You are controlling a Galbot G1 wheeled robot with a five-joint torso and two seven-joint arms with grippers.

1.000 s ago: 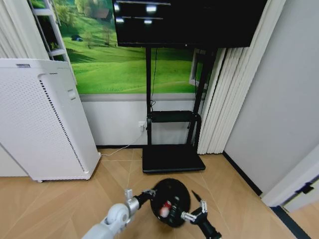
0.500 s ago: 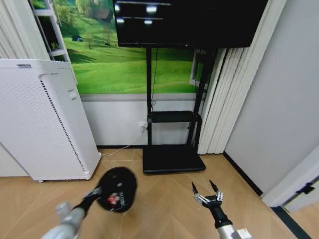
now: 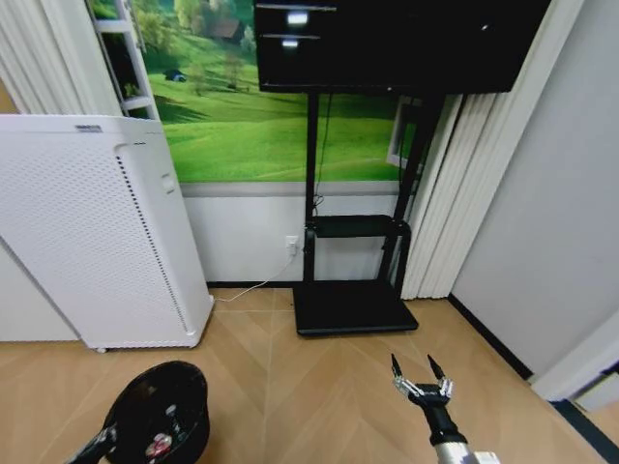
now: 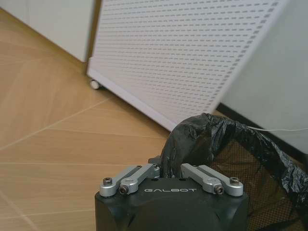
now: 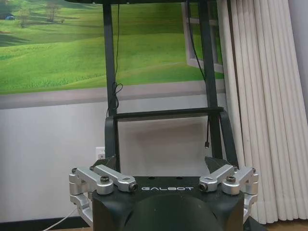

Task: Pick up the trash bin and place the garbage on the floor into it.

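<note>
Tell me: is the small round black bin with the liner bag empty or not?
Not empty. In the head view, small red-and-white pieces lie inside the small round black bin.

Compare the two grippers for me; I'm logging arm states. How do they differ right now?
The left gripper has its jaws shut on the rim of the trash bin, low at the robot's left; the right gripper has its jaws spread open and holds nothing. The left one is by the white appliance; the right one points toward the black TV stand. Both hang above the floor.
</note>
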